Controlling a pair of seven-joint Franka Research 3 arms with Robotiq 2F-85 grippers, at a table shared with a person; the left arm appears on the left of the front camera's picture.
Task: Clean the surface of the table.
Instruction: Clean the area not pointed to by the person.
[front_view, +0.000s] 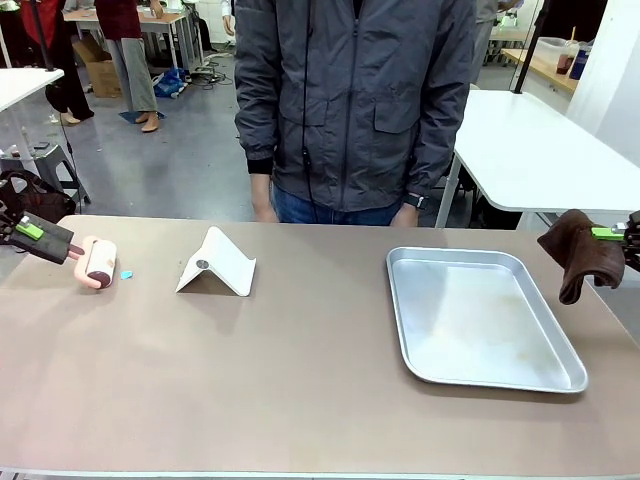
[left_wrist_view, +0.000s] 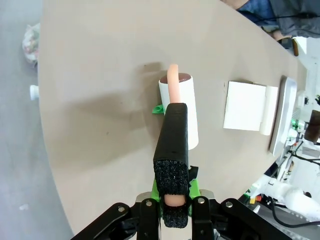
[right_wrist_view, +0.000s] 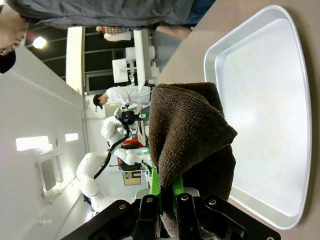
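Worktop (front_view: 300, 380) – big rectangular slab across the whole front view, smooth matte taupe-brown top, thin pale edge along the near side, no obvious stains or spills. Person (front_view: 355, 100) in a dark grey jacket stands at the far edge, middle, arms down. Shallow silver tray (front_view: 480, 320) lies flat on the worktop's right half, inside faintly smudged. White folded stand (front_view: 218, 264) sits tent-like left of centre, well apart from the tray. Brown cloth (front_view: 585, 258) hangs bunched off the worktop's right edge, above the surface, pinched in the right tool (front_view: 615, 235) – jaws clamped on the fabric, clear in the right wrist view. Lint roller (front_view: 99, 262), white roll with pink frame and handle, at the far left, roll down at the surface; left tool (front_view: 38, 237) is closed on the handle. Tiny teal scrap (front_view: 127, 274) lies just beside the roller.
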